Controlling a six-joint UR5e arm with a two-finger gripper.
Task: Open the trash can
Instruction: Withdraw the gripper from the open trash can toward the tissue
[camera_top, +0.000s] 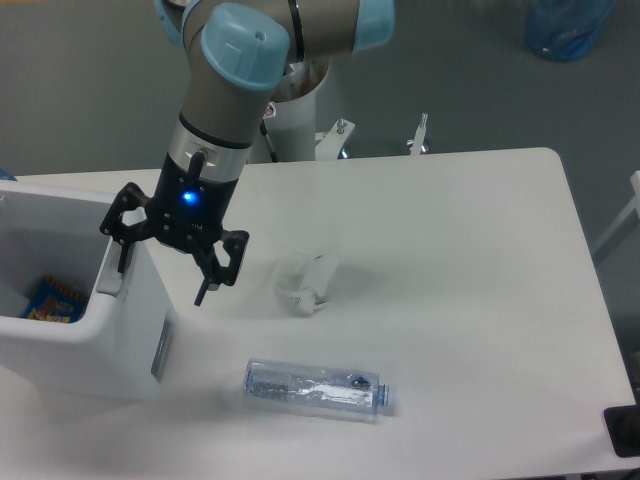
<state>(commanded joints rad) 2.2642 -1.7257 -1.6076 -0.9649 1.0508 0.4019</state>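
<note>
The trash can (90, 350) is a large white boxy bin at the table's left edge. Its top is open and the lid does not show. Inside lies a blue and orange wrapper (48, 298). My gripper (160, 281) is open and straddles the bin's right rim. The left fingertip (122, 262) is at the grey latch tab (111, 279) on the rim. Outside the bin, the right fingertip (204, 294) hangs above the table. Nothing is held.
A crumpled white paper (305, 283) lies right of the gripper. A clear plastic bottle (315, 390) lies on its side near the front. A blue bag (565, 25) is on the floor at the back right. A black object (625, 430) sits at the table's lower right corner.
</note>
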